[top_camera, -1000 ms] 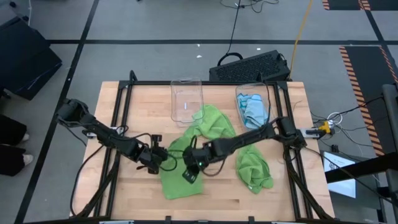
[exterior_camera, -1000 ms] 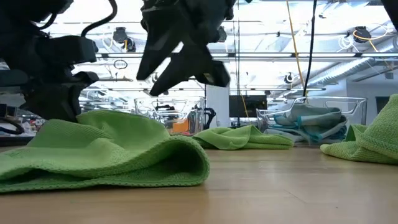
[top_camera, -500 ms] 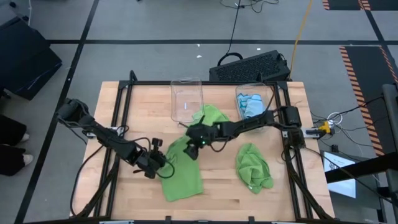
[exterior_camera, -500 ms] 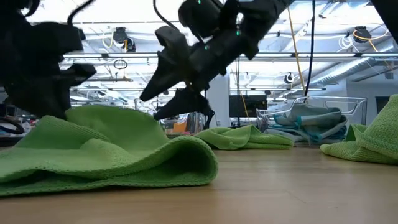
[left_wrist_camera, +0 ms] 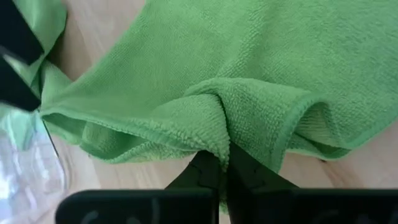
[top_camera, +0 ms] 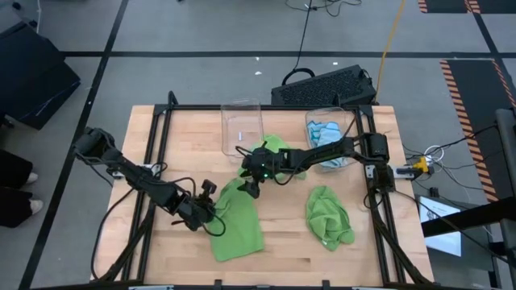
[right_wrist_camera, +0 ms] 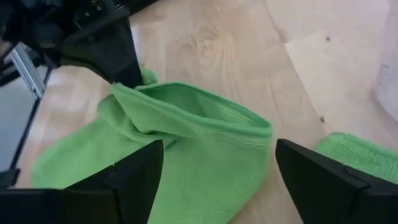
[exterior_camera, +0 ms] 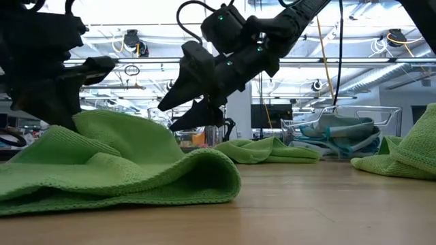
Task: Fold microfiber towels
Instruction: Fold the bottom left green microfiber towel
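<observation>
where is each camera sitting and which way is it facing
High view: overhead, looking straight down; both arms, left gripper, right gripper.
Low view: table height, looking across; both grippers hang above the green towel.
Left wrist view: on left arm; its shut fingers pinch the towel's fold.
Right wrist view: on right arm; its open fingers frame the towel.
All four share that towel.

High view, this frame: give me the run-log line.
left gripper: shut on green towel edge | right gripper: open, empty, above towel's far end | two more green towels on table | blue towels in bin
</observation>
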